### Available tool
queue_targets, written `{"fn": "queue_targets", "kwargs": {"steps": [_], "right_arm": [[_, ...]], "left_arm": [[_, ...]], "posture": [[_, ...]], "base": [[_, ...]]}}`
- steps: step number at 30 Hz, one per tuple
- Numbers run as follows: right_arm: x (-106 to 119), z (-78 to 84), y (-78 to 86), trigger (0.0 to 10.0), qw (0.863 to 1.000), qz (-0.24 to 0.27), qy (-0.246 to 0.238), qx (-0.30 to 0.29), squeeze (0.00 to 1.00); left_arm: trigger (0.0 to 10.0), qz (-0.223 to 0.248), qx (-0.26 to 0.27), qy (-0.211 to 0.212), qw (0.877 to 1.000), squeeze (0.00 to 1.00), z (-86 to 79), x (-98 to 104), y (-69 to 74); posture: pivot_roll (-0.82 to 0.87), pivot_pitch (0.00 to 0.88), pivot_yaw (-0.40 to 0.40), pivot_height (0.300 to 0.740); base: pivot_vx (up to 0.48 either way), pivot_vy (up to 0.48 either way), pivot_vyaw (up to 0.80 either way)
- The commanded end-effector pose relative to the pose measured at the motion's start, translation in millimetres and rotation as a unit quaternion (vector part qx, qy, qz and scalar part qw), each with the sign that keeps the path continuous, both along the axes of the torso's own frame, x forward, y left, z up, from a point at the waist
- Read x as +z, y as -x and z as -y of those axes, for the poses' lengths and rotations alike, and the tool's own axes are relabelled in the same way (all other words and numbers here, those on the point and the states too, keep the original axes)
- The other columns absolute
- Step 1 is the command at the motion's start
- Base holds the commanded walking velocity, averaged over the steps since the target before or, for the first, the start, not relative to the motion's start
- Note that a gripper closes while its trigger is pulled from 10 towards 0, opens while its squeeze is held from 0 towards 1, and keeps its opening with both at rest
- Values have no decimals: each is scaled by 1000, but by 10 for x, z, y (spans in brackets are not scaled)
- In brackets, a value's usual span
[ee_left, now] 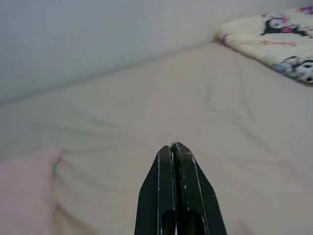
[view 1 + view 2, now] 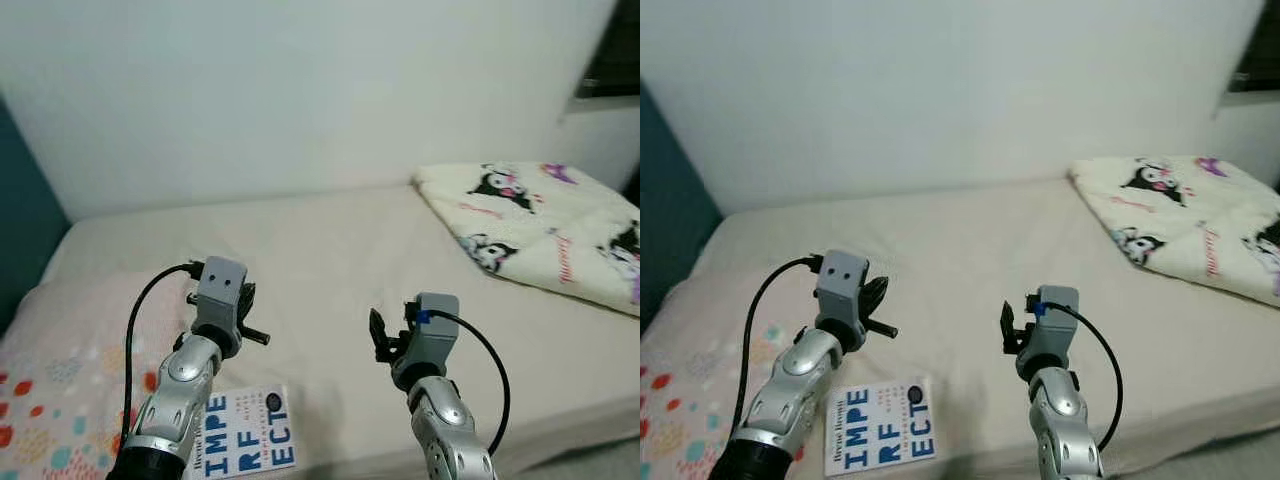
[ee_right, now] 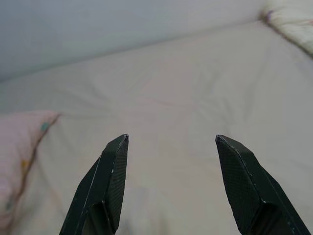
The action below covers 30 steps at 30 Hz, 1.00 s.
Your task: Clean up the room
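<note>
I judge tidying barely begun: the book (image 2: 247, 432) lies at the bed's (image 2: 330, 250) near edge. My left hand (image 1: 174, 152) is pressed together, my right hand (image 3: 171, 142) spread, both empty above the bed.

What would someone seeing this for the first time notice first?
Probably the book with big blue letters, lying at the near edge of the bed just beside the left arm. Next, the cartoon-print blanket folded at the bed's far right. Both grippers hover over the sheet: left gripper shut, right gripper with jaws open.
</note>
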State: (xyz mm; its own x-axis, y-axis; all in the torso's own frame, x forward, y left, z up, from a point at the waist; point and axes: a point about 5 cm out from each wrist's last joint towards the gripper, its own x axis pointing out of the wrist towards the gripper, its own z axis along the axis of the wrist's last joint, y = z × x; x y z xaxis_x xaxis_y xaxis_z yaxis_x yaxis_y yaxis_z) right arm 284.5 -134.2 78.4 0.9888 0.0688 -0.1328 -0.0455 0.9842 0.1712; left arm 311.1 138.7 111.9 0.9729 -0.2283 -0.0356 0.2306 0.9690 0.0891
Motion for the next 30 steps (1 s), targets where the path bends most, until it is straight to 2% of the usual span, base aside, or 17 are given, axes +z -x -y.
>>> {"fn": "queue_targets", "kwargs": {"steps": [1,30], "right_arm": [[-5,-16,-11,10000,1000,-6,-4,0,0],[13,11,-15,10000,1000,-12,-15,-6,0]], "left_arm": [[10000,-11,-4,10,1000,0,16,-23,-5],[10000,-20,-10,22,1000,0,22,-8,-1]], "posture": [[-63,2,1,740],[-64,22,2,740]], "base": [[0,-360,0],[0,-413,0]]}}
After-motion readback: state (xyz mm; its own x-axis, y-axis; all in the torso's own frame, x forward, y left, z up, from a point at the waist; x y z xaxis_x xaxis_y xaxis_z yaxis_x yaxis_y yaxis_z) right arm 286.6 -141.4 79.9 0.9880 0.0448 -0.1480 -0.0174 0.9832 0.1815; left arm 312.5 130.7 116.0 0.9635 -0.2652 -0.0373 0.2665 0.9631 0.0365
